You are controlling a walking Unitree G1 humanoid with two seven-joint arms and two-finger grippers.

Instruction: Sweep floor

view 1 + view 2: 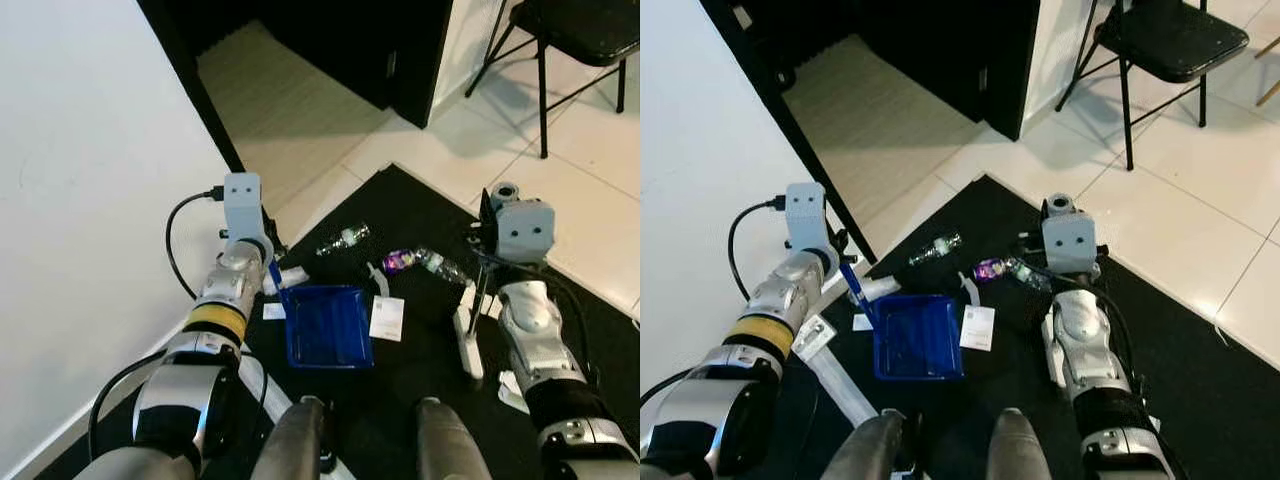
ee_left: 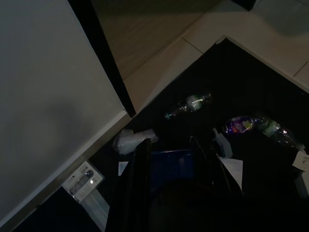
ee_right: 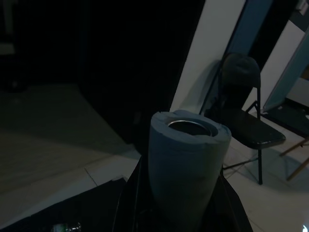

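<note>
A blue dustpan (image 1: 328,325) lies flat on the black mat (image 1: 430,210), mouth toward the right. My left gripper (image 2: 174,162) is shut on its blue handle (image 1: 852,285) by the wall. My right gripper (image 3: 186,198) is shut on the broom handle (image 3: 186,159), whose top is wrapped in grey tape (image 1: 503,192). The broom's white head (image 1: 467,345) rests on the mat right of the dustpan. Litter lies beyond the pan: a clear bottle (image 1: 343,240), a purple-labelled bottle (image 1: 400,260), another clear bottle (image 1: 445,268), a white card (image 1: 387,318) and crumpled plastic (image 1: 290,277).
A white wall (image 1: 90,200) runs close along my left, with a dark doorway beyond it. A black folding chair (image 1: 575,30) stands on the pale tiles at the far right. A small white box (image 1: 815,335) lies by the wall. My knees (image 1: 300,440) show at the bottom.
</note>
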